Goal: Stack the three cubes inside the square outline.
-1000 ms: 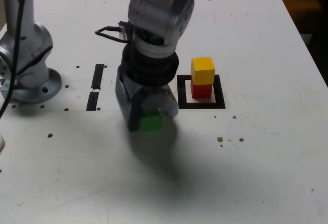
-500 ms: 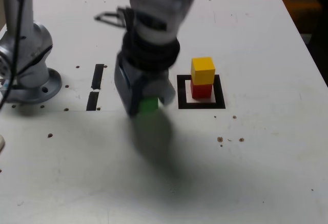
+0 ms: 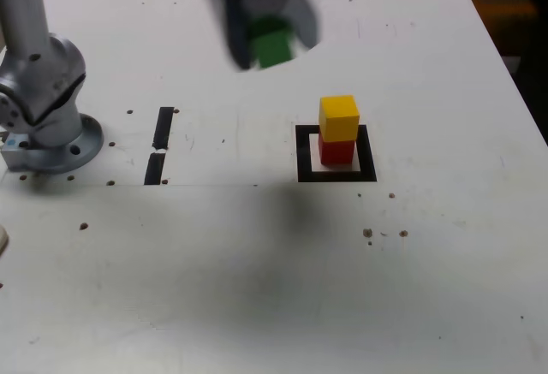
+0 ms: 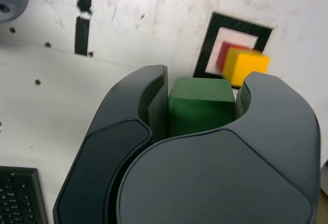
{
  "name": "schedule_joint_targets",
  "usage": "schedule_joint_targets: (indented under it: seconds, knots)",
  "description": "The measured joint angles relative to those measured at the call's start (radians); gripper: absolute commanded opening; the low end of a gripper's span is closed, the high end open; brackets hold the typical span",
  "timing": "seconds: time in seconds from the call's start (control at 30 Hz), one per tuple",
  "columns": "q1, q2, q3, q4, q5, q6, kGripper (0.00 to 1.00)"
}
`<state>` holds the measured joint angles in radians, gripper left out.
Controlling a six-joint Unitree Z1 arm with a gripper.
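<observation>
Exterior view: the gripper (image 3: 272, 44) hangs above the worktop (image 3: 257, 263), jaws clamped on the green cube (image 3: 273, 45); a little left of the square (image 3: 336, 175), where yellow (image 3: 339, 117) tops red (image 3: 336, 151).

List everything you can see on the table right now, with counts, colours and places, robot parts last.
Small green cube: 1, green, held between the jaws, lifted above the table.
Small yellow cube: 1, yellow, on top of the red cube.
Small red cube: 1, red, inside the square outline.
Black tape square outline: 1, black with white centre, mid-table.
Short black tape strips: 2, black, toward the exterior view's left.
White table: 1, white, specked.
Arm base: 1, grey, exterior view's left.
Gripper: 1, dark grey, shut on the green cube.
</observation>
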<state>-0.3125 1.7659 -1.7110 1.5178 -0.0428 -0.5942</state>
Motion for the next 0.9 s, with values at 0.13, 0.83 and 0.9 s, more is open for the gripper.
schedule_joint_targets:
  seconds: [0.13, 0.83, 0.9]
  knots:
    - [0.054, 0.097, -0.072, 0.001, -0.011, 0.149, 0.20]
    - [0.128, 0.291, -0.205, 0.048, -0.040, 0.269, 0.21]
    - [0.130, 0.299, -0.192, 0.048, -0.052, 0.269, 0.21]
